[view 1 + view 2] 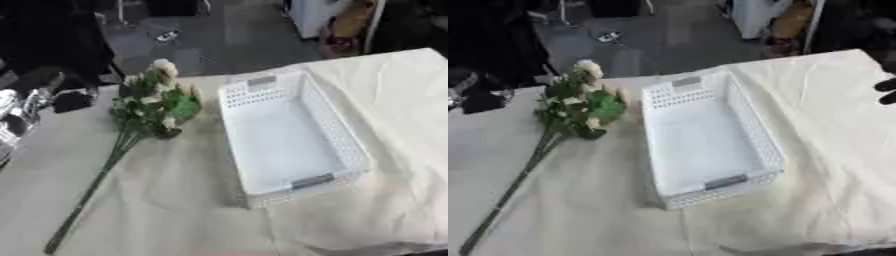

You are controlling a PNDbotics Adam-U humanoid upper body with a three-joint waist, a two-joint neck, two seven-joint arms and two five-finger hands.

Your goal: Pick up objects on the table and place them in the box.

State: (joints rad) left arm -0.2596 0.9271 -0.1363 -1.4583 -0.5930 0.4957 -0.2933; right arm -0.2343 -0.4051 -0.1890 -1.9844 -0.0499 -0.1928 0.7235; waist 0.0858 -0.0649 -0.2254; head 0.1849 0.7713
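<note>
A bunch of artificial flowers (pixel 157 102) with pale blooms and green leaves lies on the cloth-covered table. Its long stem (pixel 87 195) runs down toward the lower left. Just right of the blooms stands the white perforated box (pixel 350 145), with nothing inside it. My left hand (pixel 70 101) shows as a dark shape with silver parts at the table's far left, a short way left of the blooms and apart from them. Only a dark bit of my right hand (pixel 885 91) shows at the right edge, well away from the box.
A wrinkled cream cloth (pixel 385 200) covers the table. The table's far edge (pixel 350 57) runs behind the box, with grey floor and dark furniture beyond it.
</note>
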